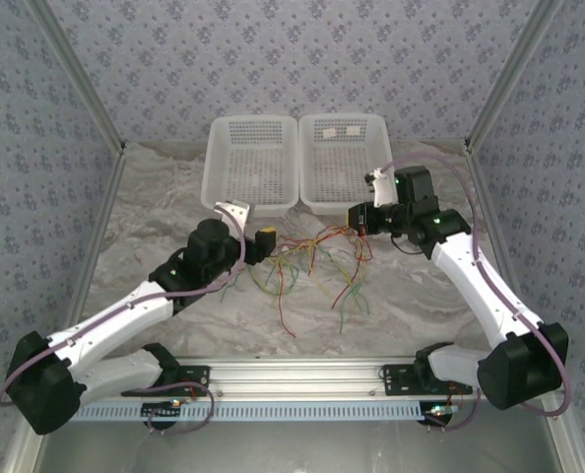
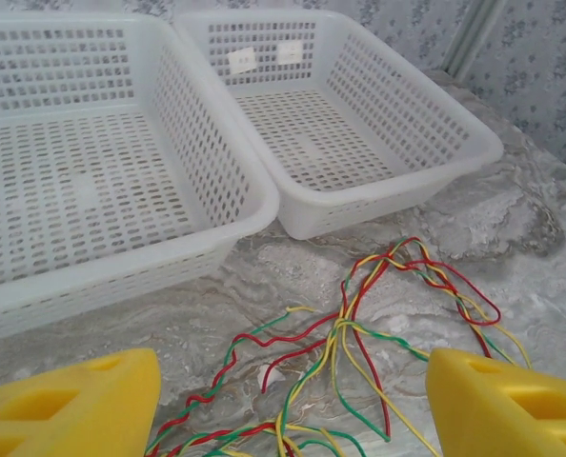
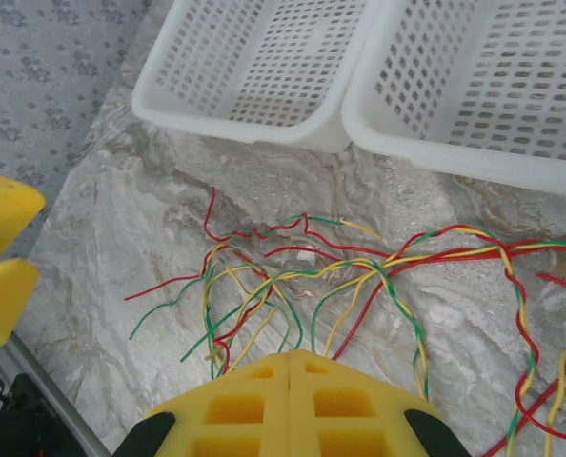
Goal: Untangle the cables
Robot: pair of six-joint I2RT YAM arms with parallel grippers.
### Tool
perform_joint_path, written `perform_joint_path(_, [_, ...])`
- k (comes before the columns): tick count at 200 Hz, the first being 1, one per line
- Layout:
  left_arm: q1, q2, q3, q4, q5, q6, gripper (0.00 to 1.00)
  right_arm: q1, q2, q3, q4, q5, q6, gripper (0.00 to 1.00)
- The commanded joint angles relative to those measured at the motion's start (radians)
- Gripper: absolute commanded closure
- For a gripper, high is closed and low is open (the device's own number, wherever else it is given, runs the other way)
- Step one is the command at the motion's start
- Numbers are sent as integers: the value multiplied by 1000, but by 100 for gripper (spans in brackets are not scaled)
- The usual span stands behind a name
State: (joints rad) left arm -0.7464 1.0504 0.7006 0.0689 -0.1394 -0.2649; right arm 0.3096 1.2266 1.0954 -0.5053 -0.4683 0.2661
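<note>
The cables [image 1: 312, 264] are a loose tangle of thin red, green and yellow wires lying on the marble table in front of the baskets. My left gripper [image 1: 263, 239] is at the tangle's left end and open. In the left wrist view its yellow fingers [image 2: 73, 405] stand wide apart, with the cables [image 2: 359, 333] on the table between and beyond them, untouched. My right gripper [image 1: 357, 219] hovers at the tangle's right end. Its yellow jaws [image 3: 291, 360] are pressed together with nothing visible between them, and the cables [image 3: 293, 276] spread on the table below.
Two white perforated baskets stand side by side at the back, the left basket [image 1: 219, 187] and the right basket [image 1: 307, 202]. Both hold no cables. Patterned walls enclose the table on three sides. The right wrist view has the left gripper's fingers [image 3: 2, 214] at its left edge.
</note>
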Motion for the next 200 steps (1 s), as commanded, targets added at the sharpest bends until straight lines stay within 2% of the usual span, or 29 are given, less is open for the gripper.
perform_joint_path(1, [0, 28, 24, -9, 42, 51, 26, -53, 69, -28, -83, 77, 49, 79])
perform_joint_path(3, [0, 31, 23, -9, 43, 50, 26, -65, 80, -34, -90, 82, 54, 74])
perform_joint_path(8, [-1, 37, 17, -7, 43, 45, 26, -79, 110, -43, -119, 93, 57, 69])
perform_joint_path(25, [-2, 54, -7, 9, 53, 21, 25, -100, 188, -86, -171, 186, 63, 61])
perform_joint_path(34, [-2, 66, -13, 14, 62, 12, 25, -108, 222, -110, -178, 219, 70, 59])
perform_joint_path(48, [-6, 88, -19, 13, 66, 7, 24, -114, 264, -149, -159, 188, 69, 57])
perform_joint_path(63, [-7, 112, -17, 5, 63, 4, 24, -105, 305, -179, -130, 132, 64, 46])
perform_joint_path(86, [-7, 146, -21, 14, 61, 3, 24, -96, 379, -224, -35, 62, 70, 46])
perform_joint_path(92, [-7, 154, -18, 16, 59, 3, 24, -92, 397, -235, -7, 49, 79, 48])
perform_joint_path(101, [-8, 165, -15, 18, 58, 1, 24, -90, 428, -238, 19, 48, 87, 58])
perform_joint_path(111, [-10, 172, -10, 18, 57, 0, 24, -85, 447, -233, 33, 58, 93, 78])
perform_joint_path(123, [-9, 171, -3, 13, 52, -1, 24, -83, 433, -232, 43, 59, 97, 93])
perform_joint_path(128, [-9, 169, -3, 10, 48, -2, 24, -83, 417, -230, 44, 62, 97, 97])
perform_joint_path(141, [-9, 161, -4, 8, 43, 1, 24, -84, 374, -209, 8, 85, 90, 100])
perform_joint_path(200, [-10, 102, -30, 26, -49, 9, 24, -43, 105, -45, -210, 74, -18, 100])
